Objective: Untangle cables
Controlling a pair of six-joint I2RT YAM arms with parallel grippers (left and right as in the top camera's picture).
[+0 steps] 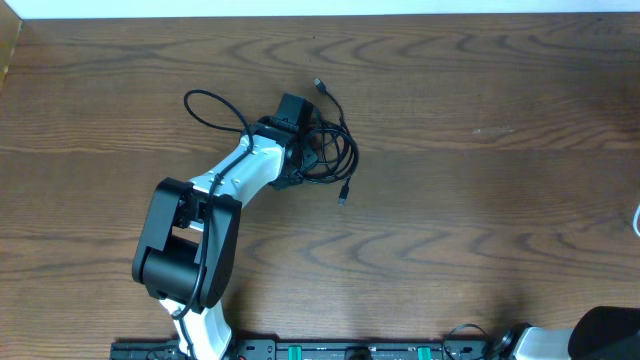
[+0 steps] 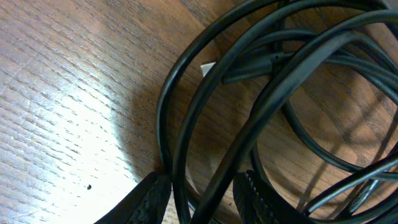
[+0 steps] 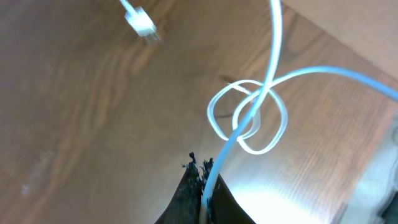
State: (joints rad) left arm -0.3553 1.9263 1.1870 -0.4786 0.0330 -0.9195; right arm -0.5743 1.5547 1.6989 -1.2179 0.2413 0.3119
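Note:
A coil of black cables [image 1: 335, 150] lies at mid-table, with small plugs sticking out at the far side [image 1: 320, 85] and near side [image 1: 343, 192]. My left gripper [image 1: 298, 150] is down on the coil's left side. In the left wrist view the coil's loops [image 2: 273, 74] fill the right part of the frame. The left gripper [image 2: 202, 180] is open, and two black strands run between its fingers with gaps on either side. My right gripper [image 3: 205, 171] is shut on the white cable [image 3: 273, 56], which has a loose knot [image 3: 249, 121] and a free plug [image 3: 140, 22].
The left arm's own thicker black cord [image 1: 205, 105] loops out to the left of the coil. A scrap of white cable [image 1: 637, 220] shows at the right edge, above the right arm's base [image 1: 610, 335]. A plug's metal tip [image 2: 208, 67] lies under the coil.

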